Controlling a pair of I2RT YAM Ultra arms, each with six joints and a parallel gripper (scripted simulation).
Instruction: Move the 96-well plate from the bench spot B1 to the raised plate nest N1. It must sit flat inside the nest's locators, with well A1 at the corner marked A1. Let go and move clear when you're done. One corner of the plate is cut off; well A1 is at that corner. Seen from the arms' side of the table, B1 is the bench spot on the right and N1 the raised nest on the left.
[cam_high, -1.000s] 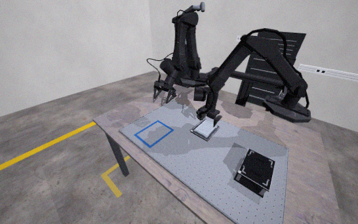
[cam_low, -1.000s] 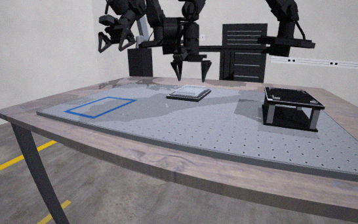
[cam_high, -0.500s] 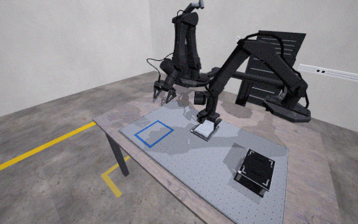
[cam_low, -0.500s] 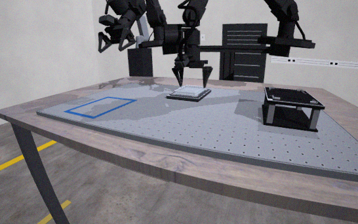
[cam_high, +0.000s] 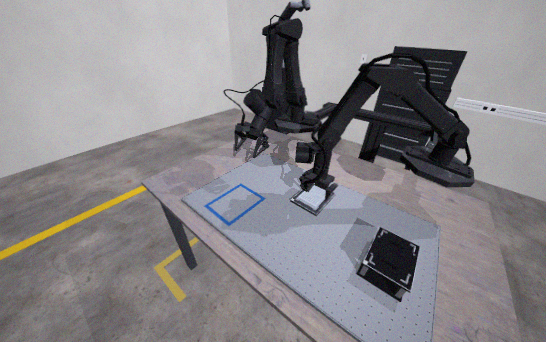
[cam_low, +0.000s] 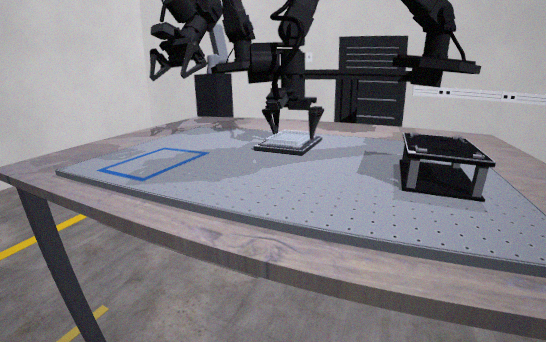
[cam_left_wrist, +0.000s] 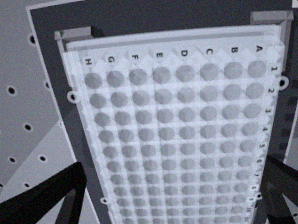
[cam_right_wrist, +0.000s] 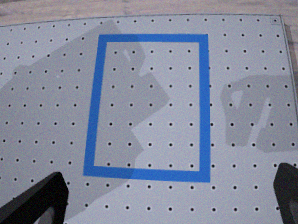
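The left tool (cam_high: 317, 187) (cam_low: 294, 135) (cam_left_wrist: 168, 168) is standing spread over the 96-well plate (cam_high: 311, 199) (cam_low: 290, 138) (cam_left_wrist: 185, 115), which is resting on a low dark base (cam_high: 317, 213) (cam_low: 277, 149) (cam_left_wrist: 44, 30) mid-surface, so any sideways error while descending is risking a fingertip striking the rim and tilting it.

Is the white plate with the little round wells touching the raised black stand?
Apart. The exterior view shows a stretch of grey perforated board between the white well plate and the raised black stand.
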